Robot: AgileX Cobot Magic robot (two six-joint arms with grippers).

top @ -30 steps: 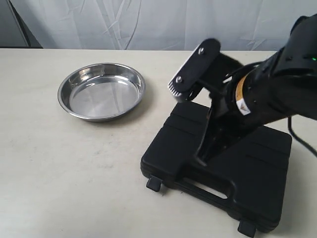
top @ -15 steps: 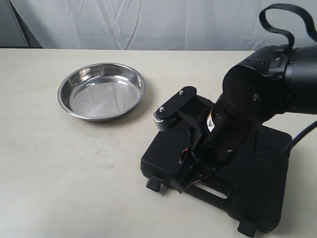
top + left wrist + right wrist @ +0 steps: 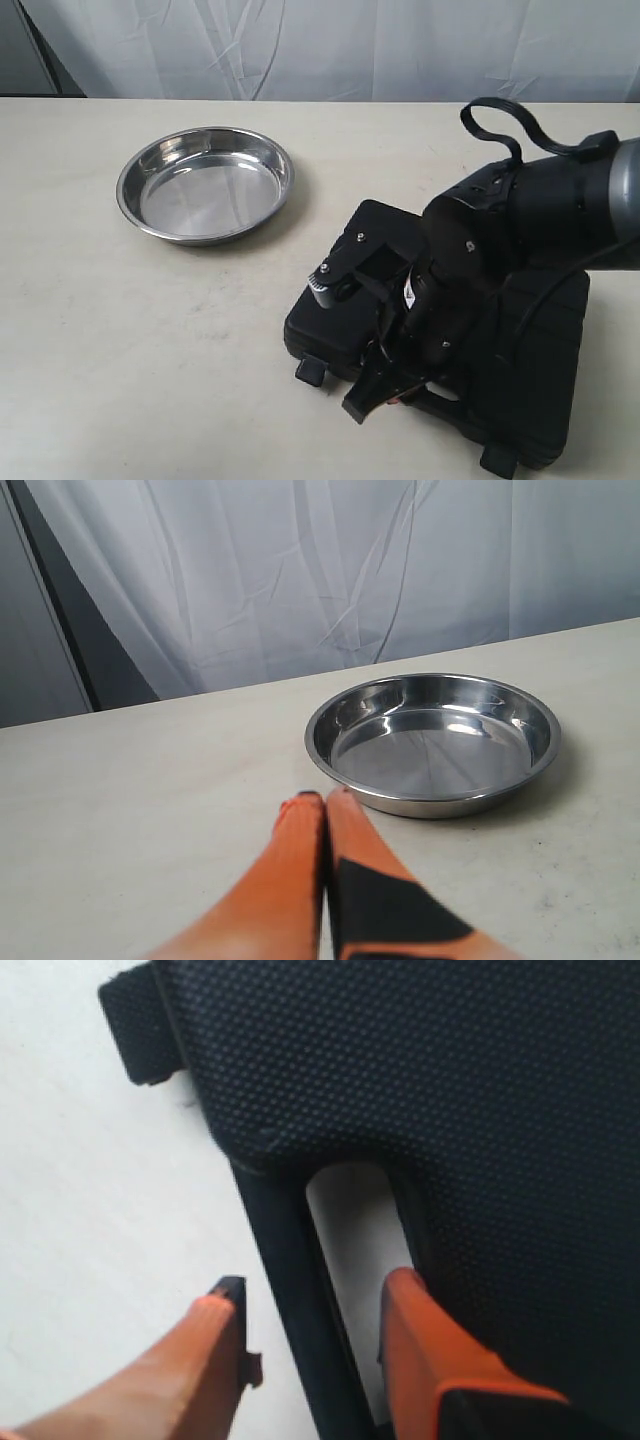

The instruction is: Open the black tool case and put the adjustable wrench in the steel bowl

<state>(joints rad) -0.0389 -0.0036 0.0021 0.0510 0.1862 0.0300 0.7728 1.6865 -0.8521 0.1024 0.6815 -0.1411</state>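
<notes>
Straddling the handle [image 3: 288,1245] of the black tool case [image 3: 450,1080], right hand [image 3: 315,1290] spread.

The pale beige worktop [image 3: 120,340] carries a shallow round stainless steel bowl [image 3: 205,183]. A black plastic tool case [image 3: 545,390] lies flat and closed nearby, not touching it.

Black tool case [image 3: 325,330]: pebbled plastic, lid shut, lying flat near the desk's front edge, right of centre, skewed to that edge. Carry handle [image 3: 290,1290] and two latches [image 3: 311,372] face front. Steel bowl [image 3: 205,195]: shallow, round, shiny, upright, toward the far-left corner, well apart from the case.
</notes>
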